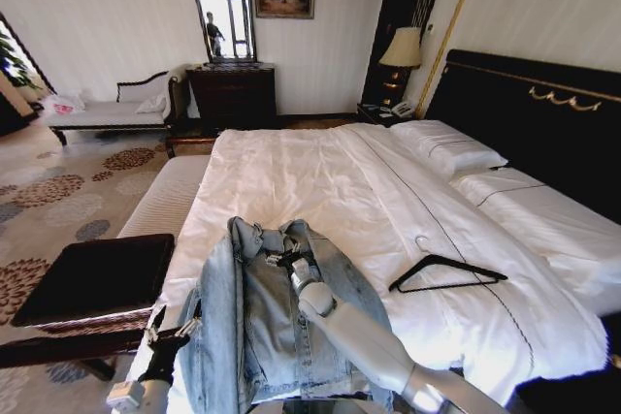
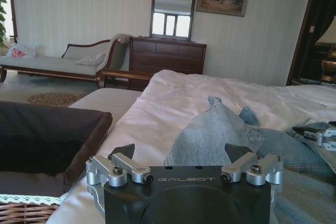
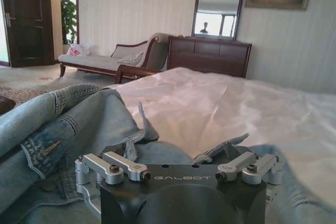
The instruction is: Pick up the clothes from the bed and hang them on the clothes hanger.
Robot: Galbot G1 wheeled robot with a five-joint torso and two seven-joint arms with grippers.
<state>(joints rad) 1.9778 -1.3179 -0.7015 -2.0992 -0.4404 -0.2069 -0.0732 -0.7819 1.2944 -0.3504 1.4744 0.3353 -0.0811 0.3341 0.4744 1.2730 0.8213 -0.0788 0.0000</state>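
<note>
Head view shows you the denim jacket [image 1: 277, 322] spread at the foot of the bed [image 1: 320, 176], collar toward the far side of the bed, and the black hanger [image 1: 448, 273] lying flat on the sheet to its right, well apart from it. Your right end effector [image 1: 287, 259] sits on the jacket at the collar; from the right wrist view its fingers [image 3: 128, 150] look spread wide with denim bunched between and around them, but you cannot tell whether they have bitten into the cloth. Your left end effector [image 1: 173, 329] hovers at the jacket's left edge by the side of the bed, fingers [image 2: 122, 152] wide apart and holding nothing, the blue fabric just ahead of them. By my reading you are at the very start: the jacket is not lifted, the hanger is untouched, and the whole of the hanging remains to be done.
</note>
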